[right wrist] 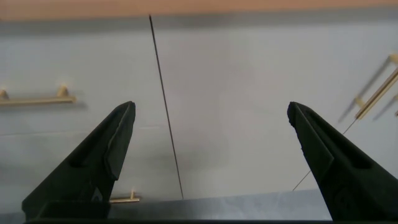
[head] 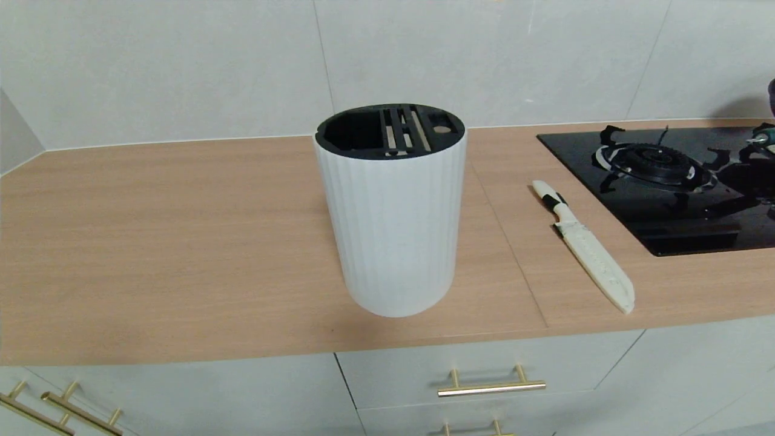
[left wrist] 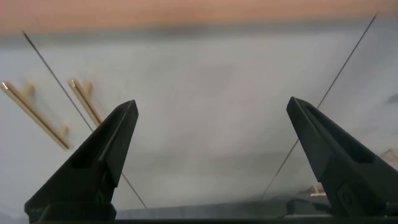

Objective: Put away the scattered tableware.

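Dark, wedge-shaped fingers (left wrist: 99,162) of the left pincer (left wrist: 211,102) stand wide apart with nothing between them, low in front of pale grey cabinet fronts (left wrist: 205,93) with slim brass bar handles (left wrist: 34,115). The right pincer (right wrist: 210,106) is spread just as wide and holds nothing, and it faces the same smooth fronts, where a thin dark seam (right wrist: 165,106) runs between two panels.

From the head view, a brass drawer handle (head: 491,386) sits below the near edge of a light wood-grain tabletop (head: 151,242). At its centre stands an upright white cylinder, a knife holder (head: 393,218) with fine vertical ribs and a black slotted insert (head: 357,130) at the top. Its slots look empty, though their depths are dark.

To the right, past a seam in the wood, a cream knife (head: 584,245) lies flat and well apart from the holder. Its handle, crossed by a black band, points far, and the blade tip lies close to the near edge. Just right of it is a glossy black glass hob (head: 684,224) with a round gas burner (head: 657,160), cut off at the right edge, where small dark shapes are hard to make out.

Open wood spreads left of the holder to the corner of the pale tiled wall (head: 181,60).
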`<state>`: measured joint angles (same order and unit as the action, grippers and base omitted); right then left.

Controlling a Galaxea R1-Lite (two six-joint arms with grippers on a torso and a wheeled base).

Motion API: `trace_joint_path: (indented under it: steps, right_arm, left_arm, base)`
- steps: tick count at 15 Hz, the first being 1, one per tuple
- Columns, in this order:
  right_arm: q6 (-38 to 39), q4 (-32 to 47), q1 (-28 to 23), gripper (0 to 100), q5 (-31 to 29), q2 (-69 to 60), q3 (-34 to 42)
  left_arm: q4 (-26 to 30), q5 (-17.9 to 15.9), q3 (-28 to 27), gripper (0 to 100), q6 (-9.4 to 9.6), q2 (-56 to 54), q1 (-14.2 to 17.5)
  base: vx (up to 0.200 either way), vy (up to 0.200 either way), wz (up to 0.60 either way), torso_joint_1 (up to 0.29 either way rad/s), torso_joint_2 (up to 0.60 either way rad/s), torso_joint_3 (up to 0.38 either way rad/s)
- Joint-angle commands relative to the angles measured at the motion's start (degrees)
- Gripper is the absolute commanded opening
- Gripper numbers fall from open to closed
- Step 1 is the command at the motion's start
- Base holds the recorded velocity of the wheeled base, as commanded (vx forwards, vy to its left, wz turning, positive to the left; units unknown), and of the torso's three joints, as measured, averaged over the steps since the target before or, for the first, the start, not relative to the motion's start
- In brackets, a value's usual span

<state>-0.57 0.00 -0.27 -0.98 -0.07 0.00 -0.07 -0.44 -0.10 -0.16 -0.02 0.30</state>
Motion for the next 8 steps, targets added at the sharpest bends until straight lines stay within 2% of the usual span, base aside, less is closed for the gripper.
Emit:
trace_joint_path:
  steps: [1,8]
  right_arm:
    - [-0.04,0.0,0.0,100,0.01,0.07,0.0]
    - [-0.13,0.0,0.0,100,0.1,0.07,0.0]
  left_arm:
    - [-0.01,0.0,0.01,100,-0.02,0.02,0.05]
    - [-0.01,0.0,0.01,100,-0.02,0.02,0.05]
  base:
    - [0.0,0.0,0.0,0.242,-0.48,-0.266]
    - [0.0,0.0,0.0,0.247,-0.51,-0.265]
